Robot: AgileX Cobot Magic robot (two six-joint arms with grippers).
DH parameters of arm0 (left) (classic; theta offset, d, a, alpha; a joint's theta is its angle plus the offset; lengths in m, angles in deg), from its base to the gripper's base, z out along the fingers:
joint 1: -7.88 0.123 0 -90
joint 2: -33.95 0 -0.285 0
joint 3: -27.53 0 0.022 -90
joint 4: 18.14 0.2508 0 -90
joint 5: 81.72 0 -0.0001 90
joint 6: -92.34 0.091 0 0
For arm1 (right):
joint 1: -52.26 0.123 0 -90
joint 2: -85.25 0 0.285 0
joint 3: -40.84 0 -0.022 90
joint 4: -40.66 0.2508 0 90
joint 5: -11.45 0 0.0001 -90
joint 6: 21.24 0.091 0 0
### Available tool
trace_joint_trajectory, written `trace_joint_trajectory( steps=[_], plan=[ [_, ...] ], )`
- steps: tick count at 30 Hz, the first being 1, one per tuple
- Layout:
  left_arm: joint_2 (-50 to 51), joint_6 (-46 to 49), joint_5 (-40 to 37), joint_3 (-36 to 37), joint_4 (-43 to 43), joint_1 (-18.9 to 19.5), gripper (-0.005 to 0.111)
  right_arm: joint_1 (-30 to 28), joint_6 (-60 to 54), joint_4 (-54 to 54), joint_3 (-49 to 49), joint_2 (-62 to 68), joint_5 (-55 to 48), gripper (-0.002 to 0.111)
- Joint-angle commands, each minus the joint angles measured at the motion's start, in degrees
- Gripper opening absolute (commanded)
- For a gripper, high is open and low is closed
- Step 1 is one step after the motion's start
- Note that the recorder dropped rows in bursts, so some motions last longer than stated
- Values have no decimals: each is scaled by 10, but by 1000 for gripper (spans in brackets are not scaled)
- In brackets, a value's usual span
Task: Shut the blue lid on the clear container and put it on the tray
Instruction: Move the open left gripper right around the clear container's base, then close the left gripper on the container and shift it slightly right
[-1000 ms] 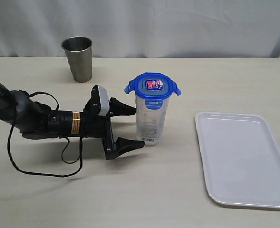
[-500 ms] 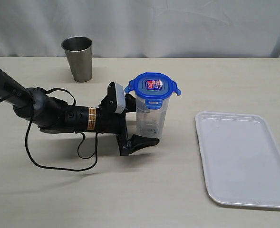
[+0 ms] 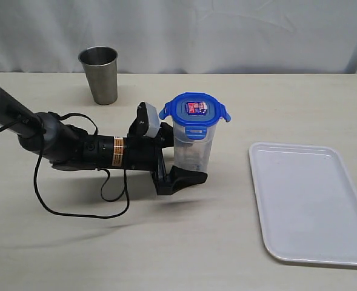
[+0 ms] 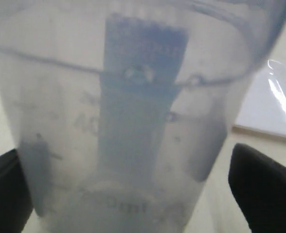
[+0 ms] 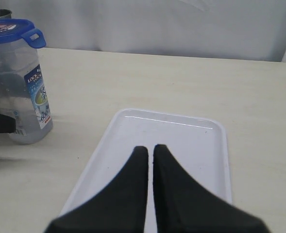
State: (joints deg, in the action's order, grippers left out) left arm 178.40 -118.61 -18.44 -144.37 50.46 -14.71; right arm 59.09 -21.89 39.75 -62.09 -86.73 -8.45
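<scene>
Left jaws now astride clear container (image 3: 193, 145)

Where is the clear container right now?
In the exterior view the clear container stands upright mid-table, between the open fingers of the left gripper, with the tray off to its right.

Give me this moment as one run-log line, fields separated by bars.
left end effector: open, around clear container | right end effector: shut, empty | blue lid: sits on container | tray: holds nothing
</scene>
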Motion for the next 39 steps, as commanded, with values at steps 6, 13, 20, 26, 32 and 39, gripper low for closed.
trace_joint_trajectory(
  steps=[6,13,20,26,32,39],
  plan=[
    [0,-80,9,-3,-8,-1,104,-4,2,1,1,-2,1,4],
    [0,-86,5,-3,-8,-1,104,-4,2,1,1,-2,1,4],
    [0,-47,5,-3,-7,-1,104,-4,2,1,1,-2,1,4],
    [0,-47,5,-3,-2,-1,104,-4,2,1,1,-2,1,4],
    [0,-47,30,-3,12,-1,104,-4,2,1,1,-2,1,4],
    [0,-47,55,-3,10,-1,104,-4,2,1,1,-2,1,4]
  ],
)
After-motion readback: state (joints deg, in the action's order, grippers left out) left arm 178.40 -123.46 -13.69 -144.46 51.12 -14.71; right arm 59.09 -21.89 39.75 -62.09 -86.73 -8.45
